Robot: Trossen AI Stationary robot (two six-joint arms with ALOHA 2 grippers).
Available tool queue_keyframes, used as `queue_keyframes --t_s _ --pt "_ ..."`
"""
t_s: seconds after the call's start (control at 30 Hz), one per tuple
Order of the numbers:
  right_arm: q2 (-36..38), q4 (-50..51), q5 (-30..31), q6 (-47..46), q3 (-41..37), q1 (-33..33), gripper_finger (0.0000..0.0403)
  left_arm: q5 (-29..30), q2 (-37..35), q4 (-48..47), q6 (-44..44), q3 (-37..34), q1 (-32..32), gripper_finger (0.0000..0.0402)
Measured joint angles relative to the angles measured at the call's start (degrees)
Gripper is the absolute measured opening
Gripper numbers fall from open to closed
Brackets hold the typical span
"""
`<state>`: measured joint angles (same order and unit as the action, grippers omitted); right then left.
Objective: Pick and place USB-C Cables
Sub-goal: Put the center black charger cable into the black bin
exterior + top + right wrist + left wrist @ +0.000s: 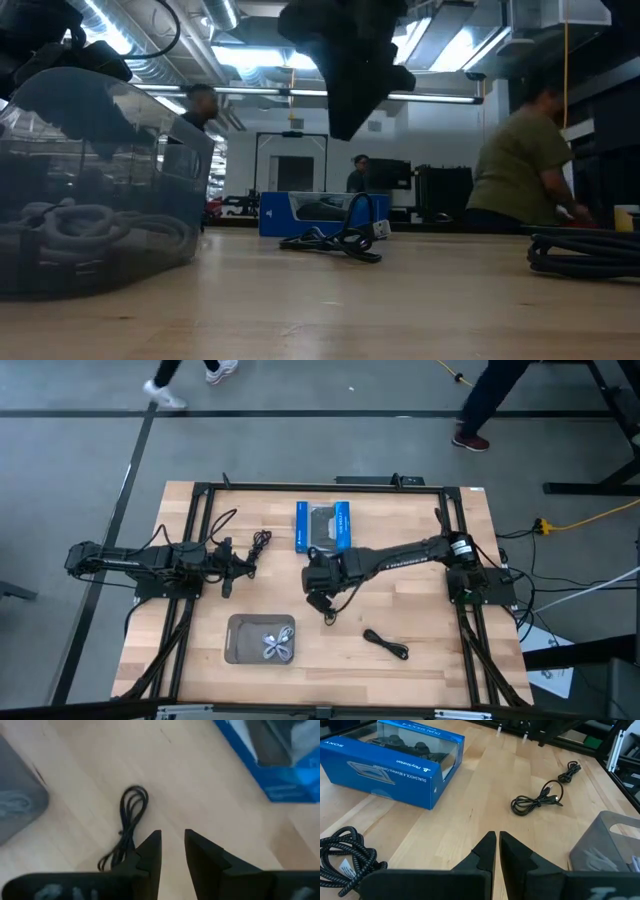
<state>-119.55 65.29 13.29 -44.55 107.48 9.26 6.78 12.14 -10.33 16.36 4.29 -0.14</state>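
The blue box (395, 762) reads "SONY" and "DUALSHOCK 4 Wireless Controller". The grey tray (240, 650) near the front edge holds a white cable (277, 646). Black cables lie at (386, 644) and (261, 543), bare wood between. Right gripper (172, 845) hangs mid-table, fingers slightly apart, seemingly empty; left gripper (497, 845) nearly closed, empty.

We see the counter (420, 620) as pale wood with a smooth, matt grain. The tray (236, 645) looks like grey translucent plastic, a little cloudy. The blue box (385, 770) looks like glossy printed cardboard with a clear shiny window. One black cable (345, 855) has a rough braided sheath; another cable (540, 800) looks smooth, like rubber. Both arms look matt black.
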Motion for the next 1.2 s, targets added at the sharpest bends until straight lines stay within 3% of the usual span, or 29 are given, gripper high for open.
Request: queue_keyframes --t_s 0.37,0.57,0.93,1.2 --pt "-0.14 -5.79 2.54 -3.58 -2.46 3.56 0.0090 -0.01 0.01 -0.02 0.10 0.01 -0.01 0.0016" --pt "-0.26 -17.01 -0.03 -6.34 -11.29 4.52 0.0090 -0.01 0.00 -0.02 0.09 0.01 0.00 0.0016" --pt "-0.04 -27.04 -4.56 -10.59 -19.55 4.49 0.0090 -0.01 0.01 -0.04 0.09 0.01 -0.01 0.0016" --pt "0.40 -42.40 -9.69 -17.07 -28.98 4.55 0.0090 -0.01 0.01 -0.07 0.05 0.01 0.00 0.0016"
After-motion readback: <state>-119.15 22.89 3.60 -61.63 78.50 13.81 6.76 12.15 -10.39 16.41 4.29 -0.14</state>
